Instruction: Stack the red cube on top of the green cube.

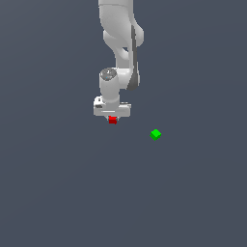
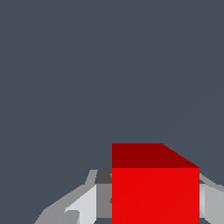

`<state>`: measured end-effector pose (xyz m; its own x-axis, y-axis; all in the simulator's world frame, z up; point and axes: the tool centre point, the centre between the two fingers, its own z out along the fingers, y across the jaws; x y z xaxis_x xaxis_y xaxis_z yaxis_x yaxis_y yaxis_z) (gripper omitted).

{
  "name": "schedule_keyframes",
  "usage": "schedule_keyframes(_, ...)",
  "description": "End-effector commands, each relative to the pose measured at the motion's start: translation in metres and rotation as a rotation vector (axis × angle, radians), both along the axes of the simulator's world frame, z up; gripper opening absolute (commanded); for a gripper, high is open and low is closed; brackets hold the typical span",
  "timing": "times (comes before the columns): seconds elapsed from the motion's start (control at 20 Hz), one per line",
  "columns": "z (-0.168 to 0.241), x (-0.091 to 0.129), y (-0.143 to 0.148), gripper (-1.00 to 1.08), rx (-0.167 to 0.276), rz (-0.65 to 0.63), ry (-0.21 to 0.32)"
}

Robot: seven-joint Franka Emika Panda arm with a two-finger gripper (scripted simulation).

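Note:
The red cube sits right under the white hand of my gripper, between its fingers. In the wrist view the red cube looks large, and a grey finger presses against each of its two sides, so my gripper is shut on it. The green cube lies on the grey floor, apart from the gripper toward the exterior view's right and slightly nearer the camera. The wrist view does not include the green cube.
A plain dark grey surface fills both views. The white arm rises behind the gripper at the upper middle of the exterior view. No other objects show.

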<state>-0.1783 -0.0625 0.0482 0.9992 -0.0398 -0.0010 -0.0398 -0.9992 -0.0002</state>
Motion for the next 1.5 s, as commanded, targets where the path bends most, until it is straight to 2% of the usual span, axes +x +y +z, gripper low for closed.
schedule_keyframes(0.0, 0.013, 0.000, 0.000, -1.00, 0.000, 0.000, -0.001)
schedule_keyframes(0.5, 0.063, 0.001, 0.000, -1.00, 0.000, 0.000, -0.001)
schedule_keyframes(0.95, 0.070, 0.002, 0.001, -1.00, 0.000, 0.000, -0.001)
schedule_keyframes(1.2, 0.067, 0.006, 0.014, -1.00, 0.000, 0.000, -0.001)
schedule_keyframes(1.45, 0.061, 0.015, 0.041, -1.00, 0.001, 0.000, -0.001)
